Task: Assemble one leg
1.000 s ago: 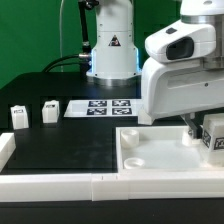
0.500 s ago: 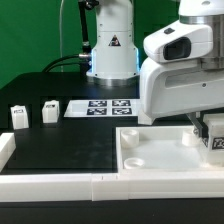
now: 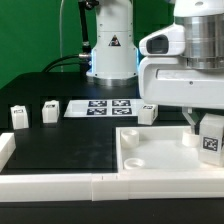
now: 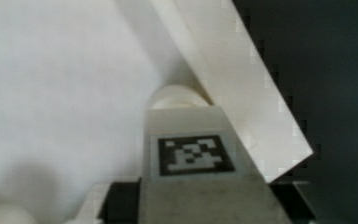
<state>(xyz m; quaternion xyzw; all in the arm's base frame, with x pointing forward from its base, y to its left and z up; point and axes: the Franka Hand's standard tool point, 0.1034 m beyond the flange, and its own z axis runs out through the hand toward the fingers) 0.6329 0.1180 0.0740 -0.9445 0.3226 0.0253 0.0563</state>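
Gripping one leg (image 3: 211, 140), the pincer (image 3: 207, 128) hangs at the exterior view's right edge, its jaws closed narrow on the leg's two sides. The leg is upright, a tag facing the camera. It sits over the right end of the white panel (image 3: 160, 152); whether its lower end touches the panel, cannot tell.

Wrist view: the leg (image 4: 197, 150) fills the centre, tag up, pincer (image 4: 197, 192) clamped on either side of it. Dark fingers (image 4: 293, 194) are only partly visible. The leg's rounded far end lies close against the panel's (image 4: 60, 90) raised rim, with black table (image 4: 327, 50) beyond the rim.

On the table (image 3: 70, 145), the left spare leg (image 3: 18, 117) and second spare leg (image 3: 49, 112) stand upright, near each other, at the exterior view's left. The marker board (image 3: 103, 106) lies flat behind the panel. The third spare leg (image 3: 147, 113) stands just beside the board's right end. A white rail (image 3: 50, 182) runs along the front.
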